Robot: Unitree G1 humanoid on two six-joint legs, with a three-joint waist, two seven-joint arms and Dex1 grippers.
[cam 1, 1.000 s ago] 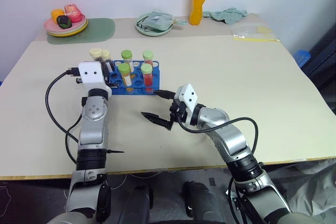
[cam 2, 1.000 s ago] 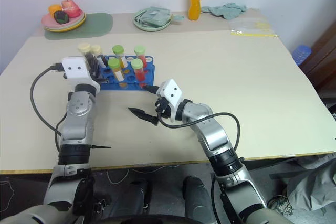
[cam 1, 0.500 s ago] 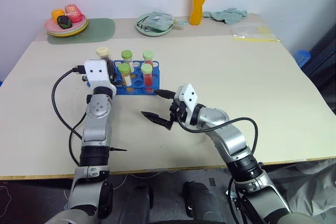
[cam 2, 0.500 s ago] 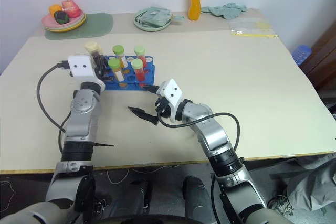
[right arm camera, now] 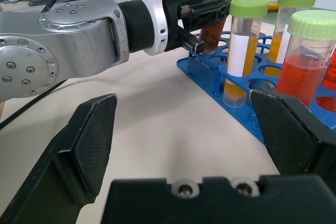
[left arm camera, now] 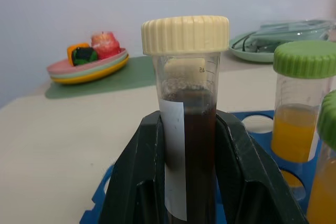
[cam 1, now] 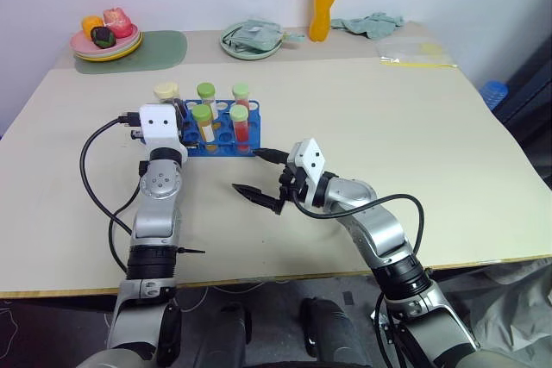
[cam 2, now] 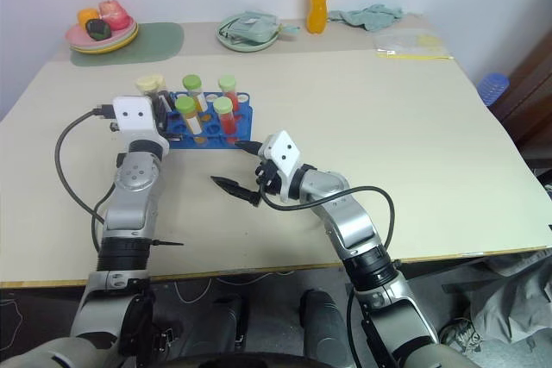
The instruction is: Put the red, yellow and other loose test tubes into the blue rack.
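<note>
The left gripper [left arm camera: 186,182] is squeezing the dark tube [left arm camera: 186,129] upright over the blue rack [cam 1: 220,140]. It should be going straight down into an empty hole. The right gripper [cam 1: 256,174] is waiting wide open, holding nothing.

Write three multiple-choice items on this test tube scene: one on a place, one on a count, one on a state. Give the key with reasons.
1. Where does the orange drink bottle stand?
A. At the far edge of the table
B. Inside the blue rack
C. On the fruit plate

2. How many green-capped tubes stand in the blue rack?
A. One
B. Four
C. Six

3. What is the state of the left end effector?
A. Open and empty
B. Shut on the dark maroon tube
C. Shut on a yellow tube

Key: 1 A, the bottle stands by the wall behind the rack. 2 B, the head views show four green caps above the rack. 3 B, the left wrist view shows both black fingers pressed against the dark maroon tube with its cream cap, while the right end effector stands open and empty.
</note>
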